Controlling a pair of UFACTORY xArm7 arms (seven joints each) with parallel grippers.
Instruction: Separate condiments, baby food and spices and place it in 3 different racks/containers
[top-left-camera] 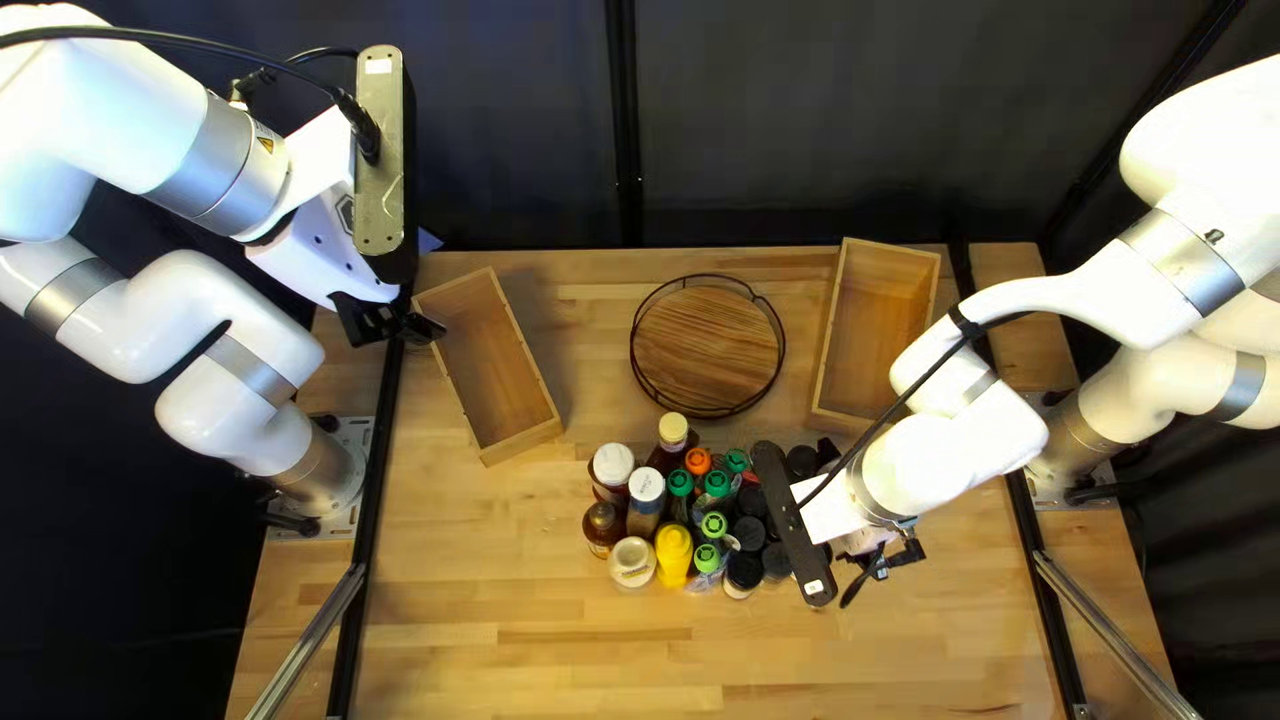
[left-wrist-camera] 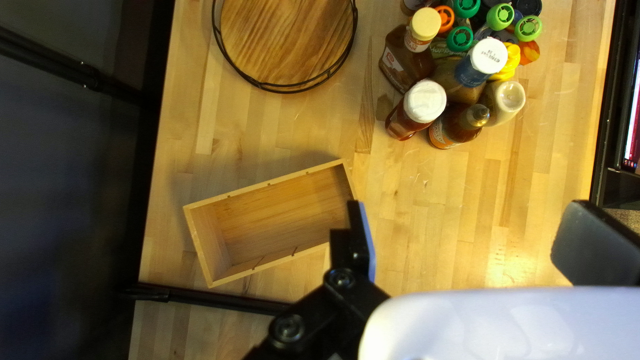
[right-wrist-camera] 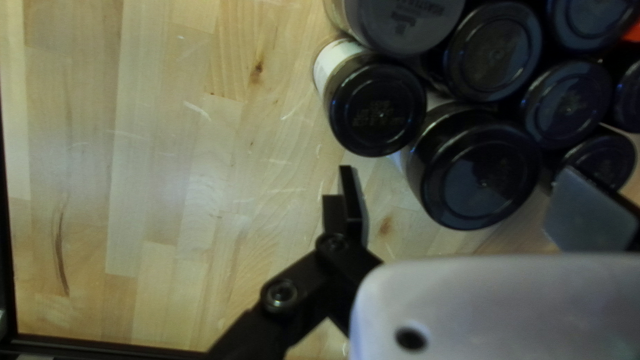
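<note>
Right pincer: wide, a finger to either side of the large black-lidded jar, neither visibly gripping it. Jar is at the edge of the packed group on our table, crowded by a smaller black-lidded jar.

Handling (our estimate): stiff-walled, moderate weight, smooth and apt to slip; breakable if glass, material not confirmed. We would take it across opposite sides, just under the lid, easing one finger into the tight gap so the neighbours do not topple.

Orientation: upright, lid up, long axis vertical to the table. Round lid, so we judge that rotation about that axis matters little; keep it vertical for placing.

Left pincer: wide, holding nothing, near a wooden box.
</note>
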